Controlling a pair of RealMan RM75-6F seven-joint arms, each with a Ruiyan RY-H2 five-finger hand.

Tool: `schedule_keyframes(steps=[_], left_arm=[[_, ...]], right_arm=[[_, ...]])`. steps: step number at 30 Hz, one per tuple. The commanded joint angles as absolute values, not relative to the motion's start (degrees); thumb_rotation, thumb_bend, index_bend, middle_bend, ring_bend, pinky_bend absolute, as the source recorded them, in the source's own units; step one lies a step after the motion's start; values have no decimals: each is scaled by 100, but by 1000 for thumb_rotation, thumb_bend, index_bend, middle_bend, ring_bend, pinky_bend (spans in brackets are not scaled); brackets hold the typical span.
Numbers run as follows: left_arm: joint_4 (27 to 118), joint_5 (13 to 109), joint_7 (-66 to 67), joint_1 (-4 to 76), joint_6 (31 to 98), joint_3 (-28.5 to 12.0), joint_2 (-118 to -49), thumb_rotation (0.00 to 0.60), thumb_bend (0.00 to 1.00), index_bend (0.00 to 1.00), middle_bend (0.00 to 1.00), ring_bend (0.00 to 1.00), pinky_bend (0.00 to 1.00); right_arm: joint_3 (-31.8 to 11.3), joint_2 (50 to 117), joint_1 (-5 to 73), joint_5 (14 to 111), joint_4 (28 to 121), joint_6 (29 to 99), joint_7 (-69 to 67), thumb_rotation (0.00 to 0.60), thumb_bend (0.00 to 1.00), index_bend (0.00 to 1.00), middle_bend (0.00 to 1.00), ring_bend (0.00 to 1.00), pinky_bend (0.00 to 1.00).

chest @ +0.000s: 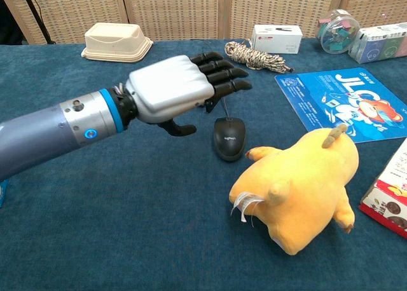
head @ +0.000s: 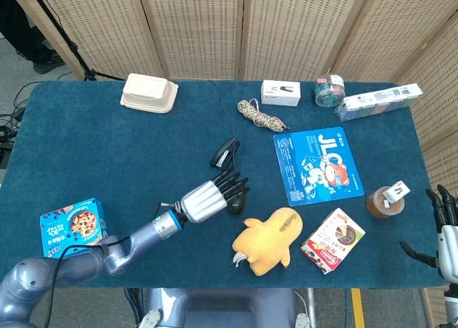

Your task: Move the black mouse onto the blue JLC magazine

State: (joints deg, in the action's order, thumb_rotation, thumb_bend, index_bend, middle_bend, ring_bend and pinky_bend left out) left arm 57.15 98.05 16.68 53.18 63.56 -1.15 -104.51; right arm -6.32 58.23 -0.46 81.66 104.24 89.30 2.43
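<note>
Nearest the robot lies a yellow plush toy (chest: pixel 297 192), with a snack box (head: pixel 332 240) to its right. Just beyond the plush's head the black mouse (chest: pixel 229 137) rests flat on the blue desk (chest: pixel 95 208), its cord running back toward the far side. The left robot hand (chest: pixel 181 91) hovers above and slightly left of it, fingers spread and grasping nothing. The right robot hand (head: pixel 444 235) hangs off the desk's right edge, fingers apart and empty. Farther back and to the right, well apart from the mouse, sits the blue JLC magazine (head: pixel 317 166), with nothing on it. By this showing the task is barely begun: grasp, carry and placement all remain.
</note>
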Motion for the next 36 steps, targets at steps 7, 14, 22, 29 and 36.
schedule_keyframes(steps=[7, 14, 22, 29, 36], left_arm=[[7727, 9378, 1184, 4149, 7478, 35, -8267, 600, 267, 0, 0, 0, 0], [8859, 8691, 896, 3131, 7960, 289, -6932, 600, 266, 0, 0, 0, 0], [9195, 8219, -58, 2146, 8398, 505, -6261, 600, 266, 0, 0, 0, 0], [9431, 7959, -641, 1463, 8756, 508, -5926, 600, 266, 0, 0, 0, 0], [9402, 8066, -897, 1142, 8837, 510, -5785, 600, 266, 0, 0, 0, 0]], right_arm=[[-610, 5939, 169, 8178, 10259, 8617, 613, 600, 0, 0, 0, 0, 0], [-835, 5830, 646, 8103, 10306, 8167, 1252, 600, 0, 0, 0, 0, 0], [-1027, 5734, 1448, 8229, 10604, 7318, 1889, 600, 0, 0, 0, 0, 0], [-1186, 5886, 2392, 8302, 10647, 6247, 2119, 600, 0, 0, 0, 0, 0], [-1362, 6479, 3439, 8362, 10329, 5234, 2063, 600, 0, 0, 0, 0, 0]])
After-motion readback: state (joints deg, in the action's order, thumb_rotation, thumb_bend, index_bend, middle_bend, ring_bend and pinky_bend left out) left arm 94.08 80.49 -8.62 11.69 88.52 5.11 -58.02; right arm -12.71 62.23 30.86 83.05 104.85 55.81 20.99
